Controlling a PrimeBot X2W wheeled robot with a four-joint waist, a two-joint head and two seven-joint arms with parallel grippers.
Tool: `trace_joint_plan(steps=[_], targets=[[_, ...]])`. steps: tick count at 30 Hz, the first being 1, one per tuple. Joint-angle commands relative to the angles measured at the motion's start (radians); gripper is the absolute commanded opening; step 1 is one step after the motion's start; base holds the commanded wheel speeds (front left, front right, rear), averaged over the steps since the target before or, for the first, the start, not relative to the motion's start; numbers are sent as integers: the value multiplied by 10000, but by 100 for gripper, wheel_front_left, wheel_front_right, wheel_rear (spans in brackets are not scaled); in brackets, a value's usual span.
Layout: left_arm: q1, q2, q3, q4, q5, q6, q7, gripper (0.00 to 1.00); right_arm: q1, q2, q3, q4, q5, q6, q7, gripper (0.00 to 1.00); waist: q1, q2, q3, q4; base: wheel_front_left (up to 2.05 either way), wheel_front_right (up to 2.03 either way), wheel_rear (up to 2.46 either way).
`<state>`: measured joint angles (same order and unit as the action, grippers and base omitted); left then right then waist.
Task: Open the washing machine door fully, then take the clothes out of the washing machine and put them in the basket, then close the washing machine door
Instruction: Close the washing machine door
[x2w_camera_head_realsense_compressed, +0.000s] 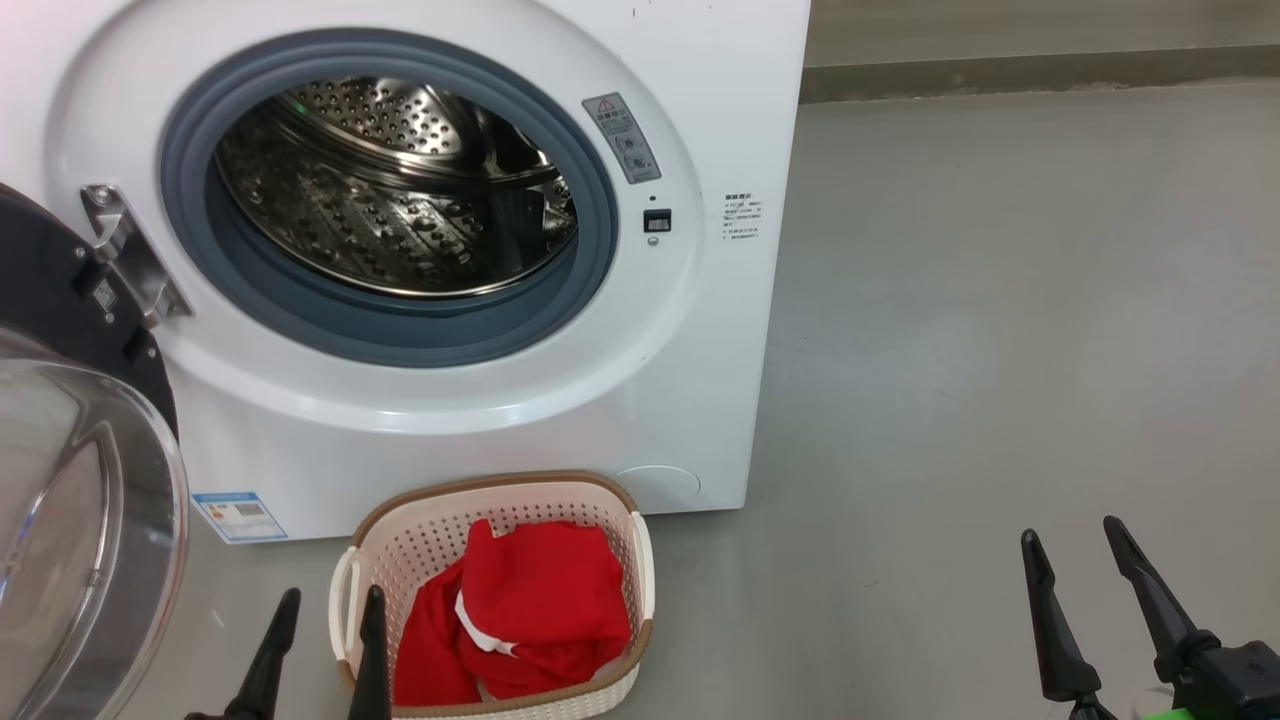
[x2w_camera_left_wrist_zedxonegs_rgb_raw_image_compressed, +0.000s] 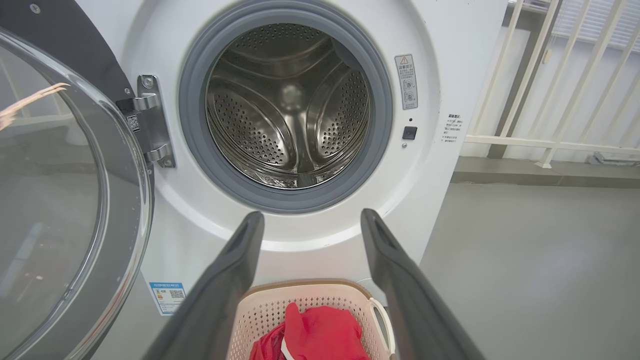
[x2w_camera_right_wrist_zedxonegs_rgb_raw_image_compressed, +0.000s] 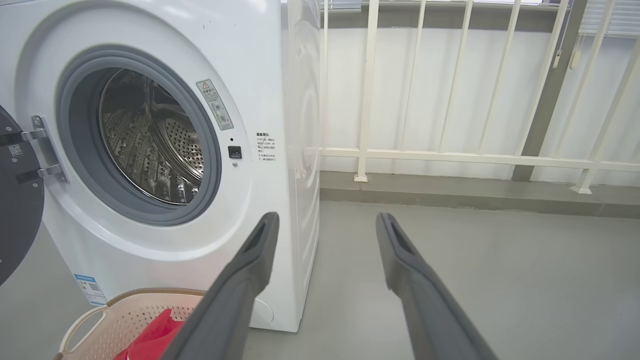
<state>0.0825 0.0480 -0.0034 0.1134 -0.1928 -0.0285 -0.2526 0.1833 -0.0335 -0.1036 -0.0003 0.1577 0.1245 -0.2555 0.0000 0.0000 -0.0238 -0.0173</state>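
Right now my left pincer (x2w_camera_left_wrist_zedxonegs_rgb_raw_image_compressed: 312, 216) is wide open and holds nothing. It points at the washing machine (x2w_camera_head_realsense_compressed: 700, 400), with the basket (x2w_camera_head_realsense_compressed: 500, 490) close below it. My right pincer (x2w_camera_head_realsense_compressed: 1072, 533) is wide open too, with nothing in it, over the grey floor (x2w_camera_head_realsense_compressed: 1000, 300), well apart from the basket. The red clothes (x2w_camera_head_realsense_compressed: 540, 600) with white trim lie in the basket, which sits on the floor just in front of the washing machine. The washing machine door (x2w_camera_head_realsense_compressed: 90, 520) stands swung open on my left side. I can see into the shiny steel drum (x2w_camera_head_realsense_compressed: 400, 200).
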Motion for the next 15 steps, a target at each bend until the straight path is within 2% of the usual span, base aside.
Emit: trace_joint_plan(steps=[1,7,15], targets=[[-201,73,285,-194,123,-56,-91,100,-147,-167,287,-274,-14,62,-63,100,0,0,8,12,-12,12,0],[-238,71,203,-145,202,-115,-91,100,-108,-167,275,-273,-22,62,-63,100,0,0,-19,119,-60,60,0],[-251,104,156,-197,387,-90,-91,100,-90,-167,313,-283,31,62,-63,100,0,0,-24,202,-134,134,0]])
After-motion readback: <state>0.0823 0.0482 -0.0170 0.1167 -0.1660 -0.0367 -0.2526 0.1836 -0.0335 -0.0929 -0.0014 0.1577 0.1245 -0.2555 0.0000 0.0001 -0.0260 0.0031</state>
